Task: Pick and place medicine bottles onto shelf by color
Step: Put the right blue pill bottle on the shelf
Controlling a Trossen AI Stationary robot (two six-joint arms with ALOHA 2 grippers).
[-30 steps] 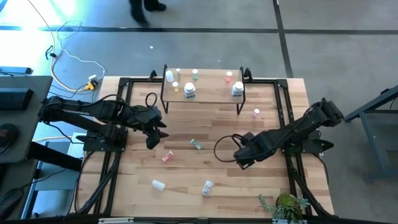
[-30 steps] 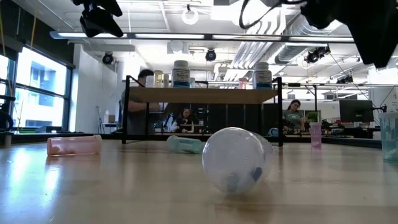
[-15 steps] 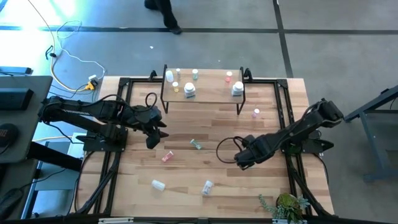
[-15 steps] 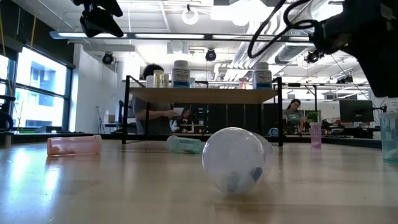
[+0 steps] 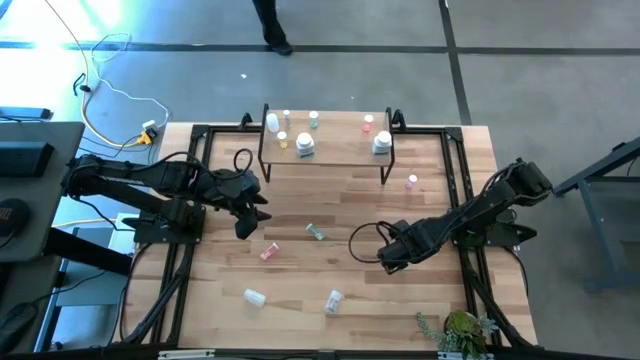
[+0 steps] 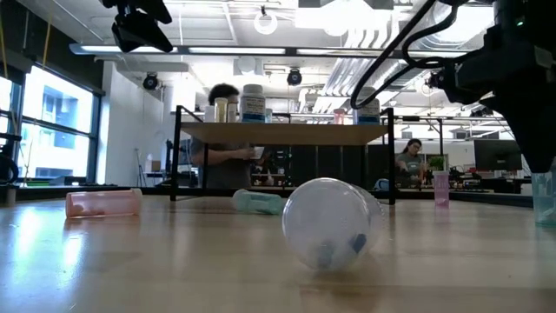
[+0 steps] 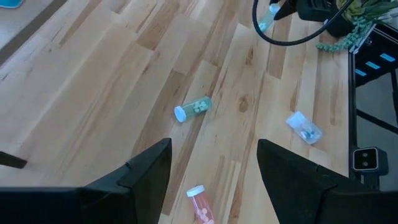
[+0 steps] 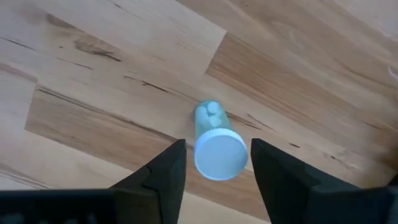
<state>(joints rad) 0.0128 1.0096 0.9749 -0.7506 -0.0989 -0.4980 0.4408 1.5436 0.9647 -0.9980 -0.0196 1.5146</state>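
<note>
- Right gripper point(image 8: 212, 163) low over the table, right of centre, fingers point(image 8: 163, 171) spread either side of a pale blue bottle point(image 8: 216, 144); white cap faces the cam, bottle sits between the fingertips w/ a gap each side, so not pinched as far as can be told.
- Same gripper in high view point(image 5: 385, 256) at the end of the right arm, which reaches in from the table's right edge.
- Left gripper point(image 5: 243, 225) held up over the left-centre of the table, jaws spread wide, holding nothing; wrist view shows the pink-orange bottle between its fingers point(image 7: 142, 174), well below them on the table.
- Shelf point(image 5: 340, 147) at the far side of the table, centre, on thin black legs. On it: a few small bottles toward its left end, incl. a white-capped jar point(image 5: 305, 147); a pink one point(image 5: 368, 123) and another white-capped jar point(image 5: 382, 143) toward its right end.
- Pink bottle point(image 5: 412, 182) stands on the table just off the shelf's right leg.
- Green bottle point(image 5: 315, 232) lies on its side mid-table; left wrist view shows it too point(image 7: 192, 109), pills inside.
- Pink-orange bottle point(image 5: 268, 253) lies on its side near the green one, toward the near-left.
- Clear bottle point(image 5: 255, 296) lies nearer the front edge, left; another clear one point(image 5: 333, 300) lies right of it, well apart.
- Low view: big clear bottle point(image 6: 331, 223) lying close to the cam, blue bits inside.
- Small plant point(image 5: 459, 329) at the near-right corner of the table point(image 5: 330, 200).
- Person seen behind the shelf in low view; details unclear.
</note>
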